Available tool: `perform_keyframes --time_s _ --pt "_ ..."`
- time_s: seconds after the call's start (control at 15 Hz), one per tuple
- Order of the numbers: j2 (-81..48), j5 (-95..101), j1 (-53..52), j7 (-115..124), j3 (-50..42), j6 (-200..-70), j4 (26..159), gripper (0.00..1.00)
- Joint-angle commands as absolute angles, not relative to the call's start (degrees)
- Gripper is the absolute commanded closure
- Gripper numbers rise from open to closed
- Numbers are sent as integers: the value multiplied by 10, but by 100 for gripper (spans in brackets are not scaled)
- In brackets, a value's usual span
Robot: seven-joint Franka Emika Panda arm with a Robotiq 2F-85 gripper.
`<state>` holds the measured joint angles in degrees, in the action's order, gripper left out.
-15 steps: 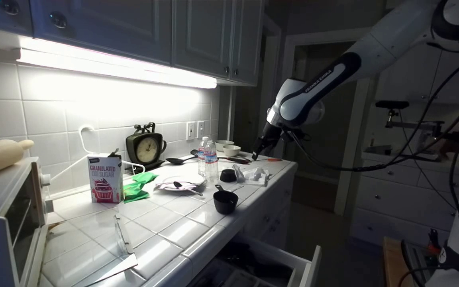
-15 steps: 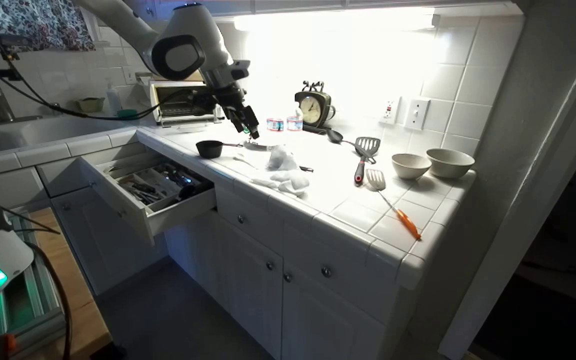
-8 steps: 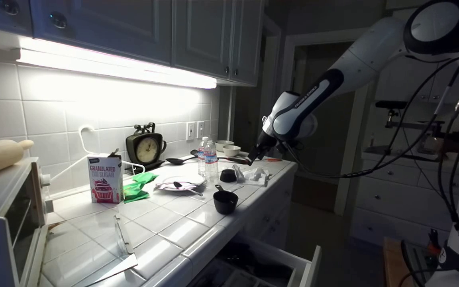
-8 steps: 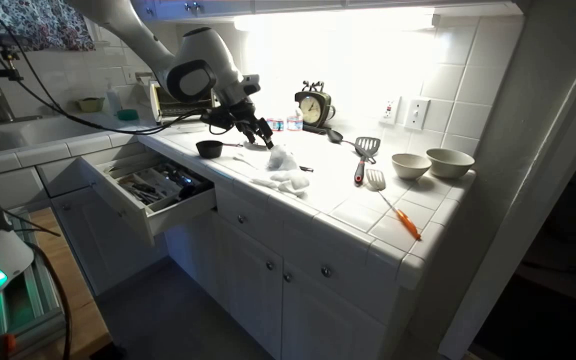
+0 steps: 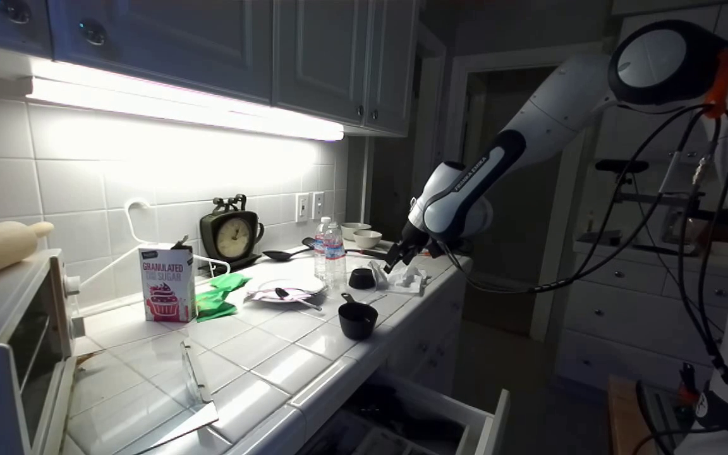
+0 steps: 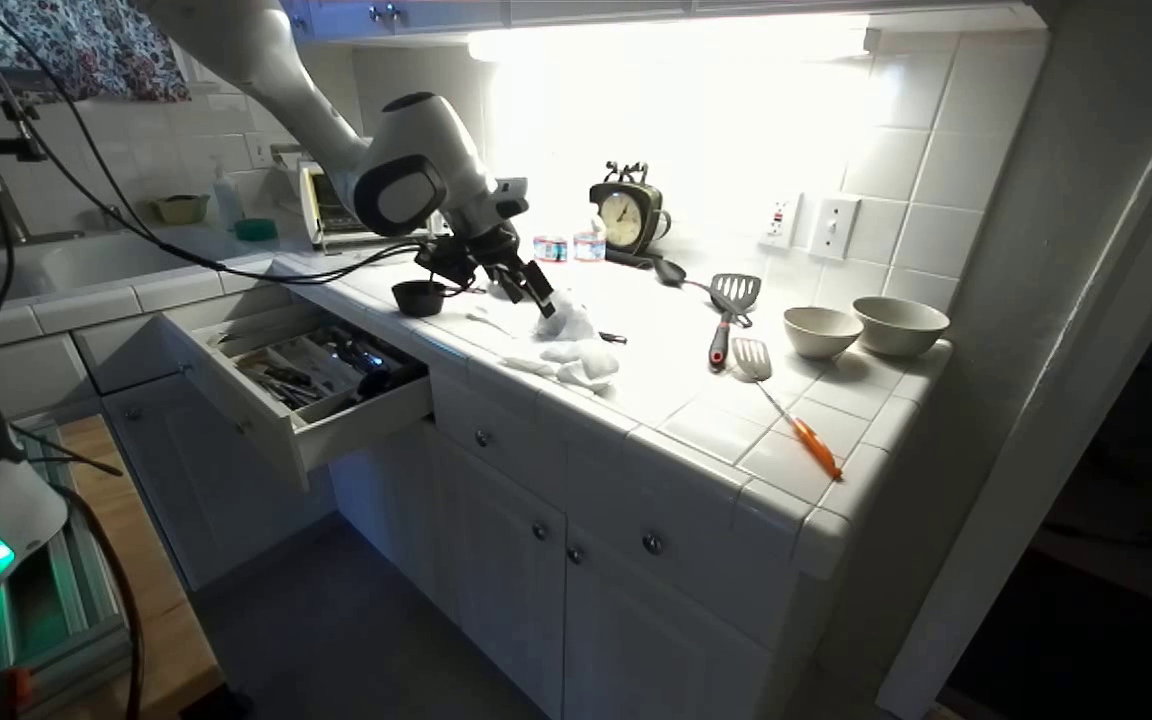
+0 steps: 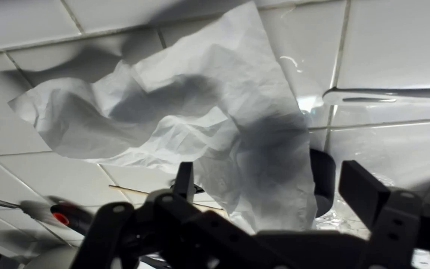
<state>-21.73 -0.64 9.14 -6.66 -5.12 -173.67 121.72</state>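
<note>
My gripper point(image 7: 271, 183) is open, its two black fingers wide apart, with nothing held. It hangs low over a crumpled white paper point(image 7: 215, 93) on the tiled counter. In the wrist view the paper lies under and between the fingers; contact cannot be told. A black cup-like object point(image 7: 323, 179) is partly hidden by the paper near one finger; in an exterior view it stands upside down point(image 5: 361, 279). The gripper also shows in both exterior views point(image 5: 393, 260) point(image 6: 536, 298), beside the paper point(image 5: 409, 278) point(image 6: 576, 358). A grey utensil handle point(image 7: 386, 98) lies nearby.
A black handled measuring cup point(image 5: 357, 321) stands near the counter edge above an open drawer point(image 6: 356, 428). Two water bottles point(image 5: 335, 253), a plate point(image 5: 285, 294), a clock point(image 5: 235, 237), a sugar box point(image 5: 167, 284), bowls point(image 6: 823, 335) and an orange-handled spatula point(image 6: 816, 448) are around.
The arm has lowered and the gripper has moved across the counter to the white paper, away from the oven side in one direction of view. The counter items have not moved.
</note>
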Motion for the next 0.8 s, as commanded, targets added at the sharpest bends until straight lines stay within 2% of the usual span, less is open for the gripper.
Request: perform_keyframes --time_s 0.0,0.73 --pt "-255 12 72 -48 -68 -1751 1185 0" --pt "-295 39 74 -61 -102 -1749 1171 0"
